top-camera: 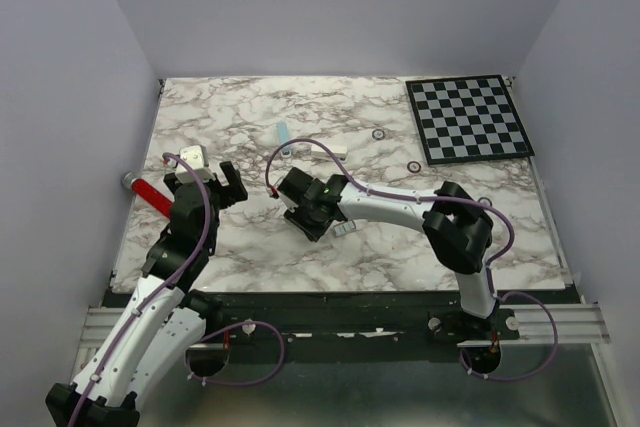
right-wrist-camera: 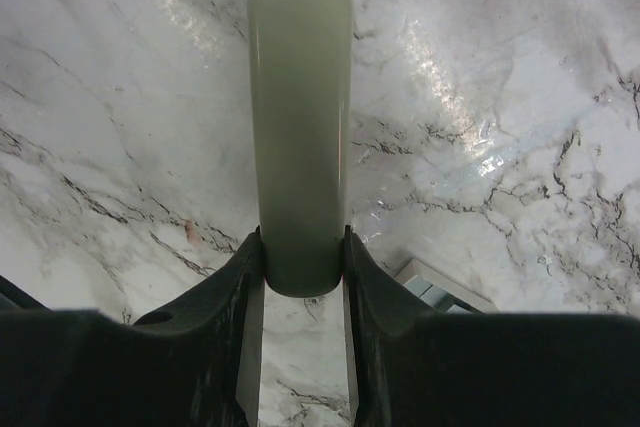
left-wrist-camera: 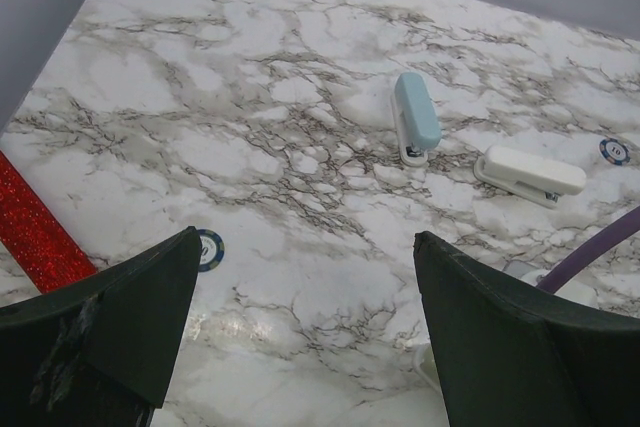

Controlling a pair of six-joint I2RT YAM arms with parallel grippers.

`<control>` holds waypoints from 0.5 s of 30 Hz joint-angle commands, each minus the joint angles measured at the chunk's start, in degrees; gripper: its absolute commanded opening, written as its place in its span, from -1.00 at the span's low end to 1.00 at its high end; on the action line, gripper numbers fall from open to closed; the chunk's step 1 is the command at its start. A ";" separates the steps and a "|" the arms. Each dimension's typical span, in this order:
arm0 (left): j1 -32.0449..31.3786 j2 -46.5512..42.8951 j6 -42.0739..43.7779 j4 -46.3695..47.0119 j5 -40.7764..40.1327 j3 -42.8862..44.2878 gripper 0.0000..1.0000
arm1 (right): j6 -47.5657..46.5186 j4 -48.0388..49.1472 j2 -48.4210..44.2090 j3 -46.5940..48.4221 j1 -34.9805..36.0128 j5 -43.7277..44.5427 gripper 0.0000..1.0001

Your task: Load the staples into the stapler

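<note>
My right gripper (right-wrist-camera: pixel 300 247) is shut on the near end of a pale green oblong stapler (right-wrist-camera: pixel 300 97), which points away from it just above the marble; in the top view this gripper (top-camera: pixel 293 197) is at mid-table. A small pale-rimmed rectangle with a grey inside, perhaps the staples (right-wrist-camera: pixel 440 289), lies just right of the fingers, half hidden; it also shows in the top view (top-camera: pixel 345 230). My left gripper (left-wrist-camera: pixel 305 287) is open and empty above bare marble, at the left in the top view (top-camera: pixel 228 187).
A light blue stapler (left-wrist-camera: pixel 416 117) and a white stapler (left-wrist-camera: pixel 530 172) lie further back, and both show in the top view, light blue (top-camera: pixel 283 133) and white (top-camera: pixel 325 149). A red glittery stick (left-wrist-camera: pixel 35 232) is at the left edge. A chip (left-wrist-camera: pixel 208 247) lies nearby, and a checkerboard (top-camera: pixel 470 117) is at the back right.
</note>
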 commanded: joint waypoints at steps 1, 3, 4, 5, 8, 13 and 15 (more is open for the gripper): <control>0.53 -0.18 -0.20 1.15 1.17 0.26 0.89 | 0.92 1.25 2.70 -0.93 0.00 1.28 -0.72; 0.70 -0.18 -0.20 1.15 1.17 0.17 0.89 | 1.10 -0.07 1.72 1.18 -0.35 1.98 -0.72; 0.62 -0.18 -0.20 1.24 1.17 0.17 0.89 | 1.18 -1.64 0.94 3.71 -0.62 2.24 -0.72; 0.70 -0.27 -0.29 1.15 1.26 0.17 0.89 | 1.44 -2.53 0.49 5.22 -0.97 2.42 -0.72; 0.71 -0.36 -0.38 1.24 1.43 0.17 0.90 | 2.41 -5.60 -0.74 10.04 -3.16 3.47 -0.72; 0.79 -0.10 -0.47 1.06 1.70 0.26 0.90 | 4.87 -8.68 -2.93 12.35 -9.66 4.44 -0.71; 0.79 -0.01 -0.55 1.15 1.78 0.26 0.89 | 6.10 -9.04 -4.16 11.48 -13.51 6.63 -0.71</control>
